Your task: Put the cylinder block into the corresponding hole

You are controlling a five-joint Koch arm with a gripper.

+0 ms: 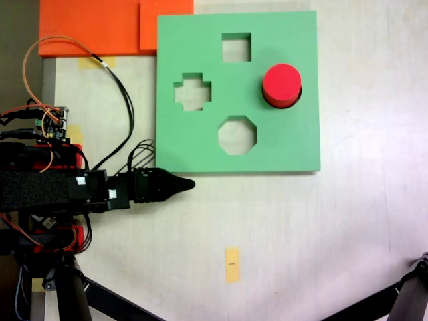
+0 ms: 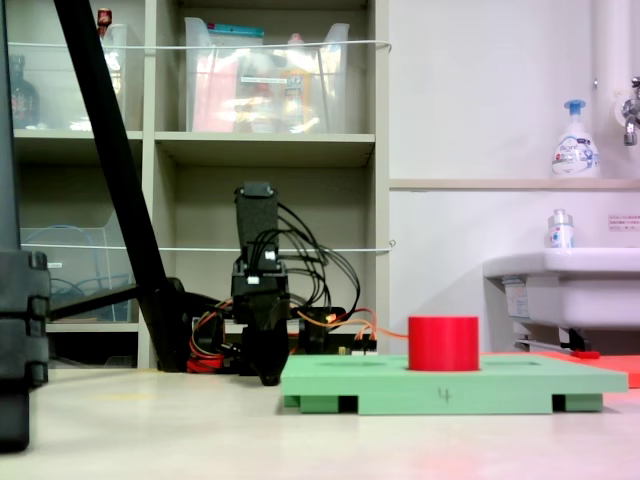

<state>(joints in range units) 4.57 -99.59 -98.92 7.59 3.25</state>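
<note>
The green foam board is laid flat on the pale table, w/ four cutouts seen from above: a square, a cross, an octagon and the round hole, of which just a dark sliver is left showing at the cylinder's right edge. The cylinder block is seated upright in that round hole; in a fixed view at table level its upper part is seen standing proud of the board top. The other three cutouts are bare, table visible thru them.

The gripper is held low, just off the board's near-left corner, apart from it and well apart from the cylinder. Nothing is carried. Its jaws are seen as one dark pointed tip, so closed vs. parted can't be told.

An orange sheet is tucked at the board's far corner. A yellow tape strip is stuck on the table. Shelves w/ clear bins and a sink w/ a soap bottle are seen behind.

The arm base is partly masked by cables; the gripper tip at table level is dark and hard to resolve.
</note>
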